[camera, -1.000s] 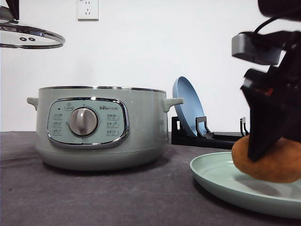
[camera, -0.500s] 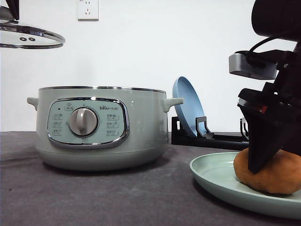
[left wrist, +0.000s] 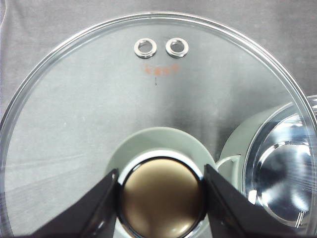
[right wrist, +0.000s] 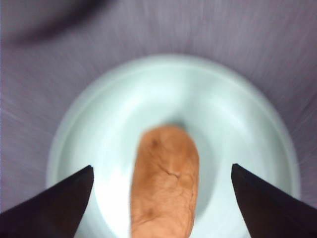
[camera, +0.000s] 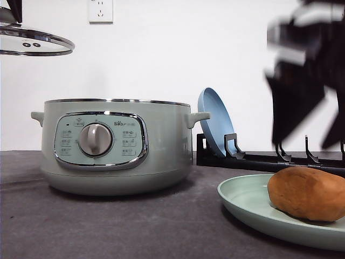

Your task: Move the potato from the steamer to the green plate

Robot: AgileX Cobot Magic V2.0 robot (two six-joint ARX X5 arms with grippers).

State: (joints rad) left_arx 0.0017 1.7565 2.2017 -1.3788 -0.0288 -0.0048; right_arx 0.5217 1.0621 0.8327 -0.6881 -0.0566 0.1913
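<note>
The orange-brown potato [camera: 307, 193] lies on the pale green plate [camera: 245, 202] at the right front of the table. My right gripper [camera: 307, 141] hangs blurred above it, open and apart from it. The right wrist view looks down on the potato [right wrist: 164, 183] and the green plate [right wrist: 237, 124], with my right gripper [right wrist: 161, 167] spread wide on either side. The sage-green steamer [camera: 113, 145] stands uncovered at centre left. My left gripper [left wrist: 161, 171] is shut on the knob [left wrist: 161, 203] of the glass lid [left wrist: 99, 99], and the lid [camera: 32, 43] hangs high at the far left.
A blue plate [camera: 215, 121] leans upright in a black rack [camera: 259, 159] behind the steamer's right handle. The steamer's shiny inside [left wrist: 277, 163] shows beneath the lid's edge. Dark grey cloth covers the table between steamer and green plate.
My right gripper set the potato down on the green plate, let go of it and rose, now blurred with motion. The left arm and lid have not moved.
</note>
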